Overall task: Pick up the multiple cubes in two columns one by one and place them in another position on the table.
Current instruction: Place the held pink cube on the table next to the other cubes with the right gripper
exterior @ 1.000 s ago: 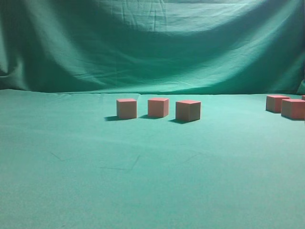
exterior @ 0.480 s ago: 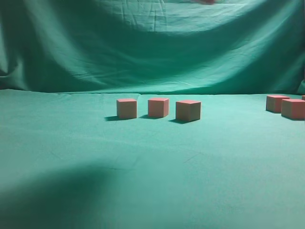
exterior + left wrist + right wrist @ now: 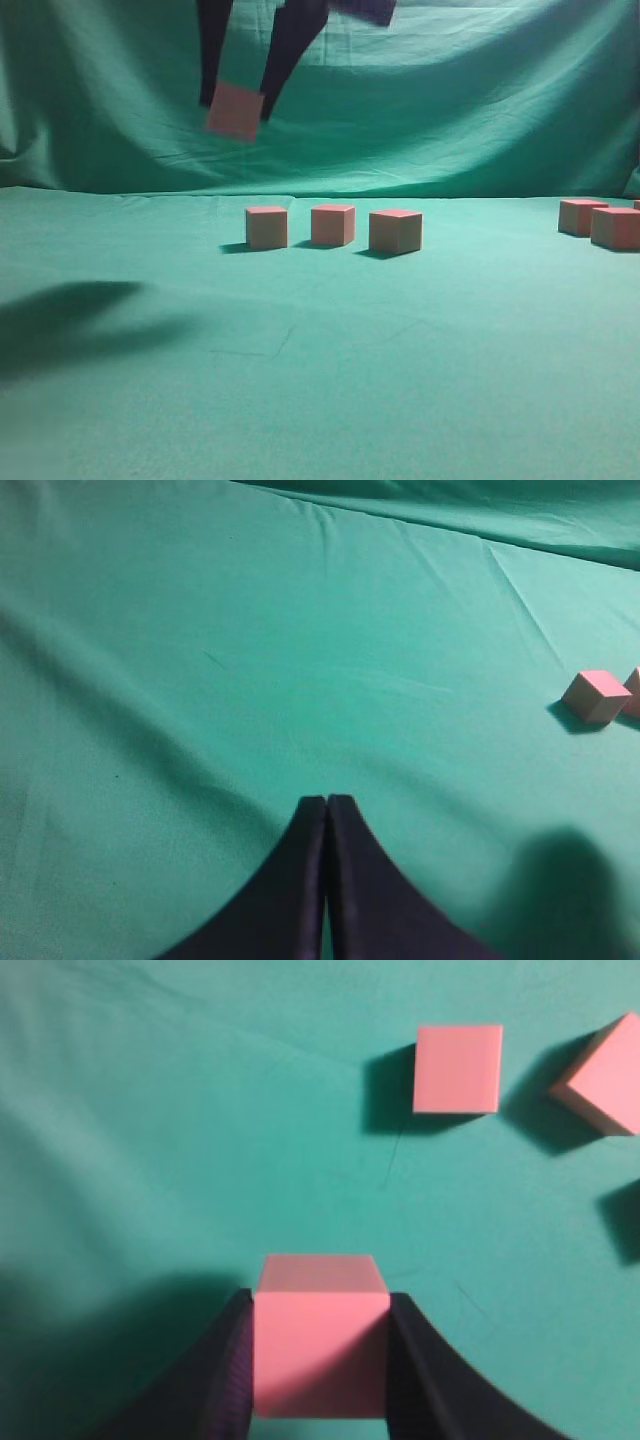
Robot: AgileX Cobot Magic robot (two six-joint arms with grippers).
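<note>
Right tool (image 3: 320, 1360) clamps a cube (image 3: 320, 1345) high above the surface (image 3: 320, 380), seemingly left of three cubes (image 3: 333, 227); left tool (image 3: 326, 815) pressed together.

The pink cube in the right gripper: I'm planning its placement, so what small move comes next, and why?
Probably lower it. The right gripper holds the salmon-pink matte cube high above the teal cloth table, left of the three-cube row.

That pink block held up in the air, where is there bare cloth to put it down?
Wide bare table lies in front and left of the row of three blocks. The right edge, by two more blocks, is crowded. The right pincer holds the block.
</note>
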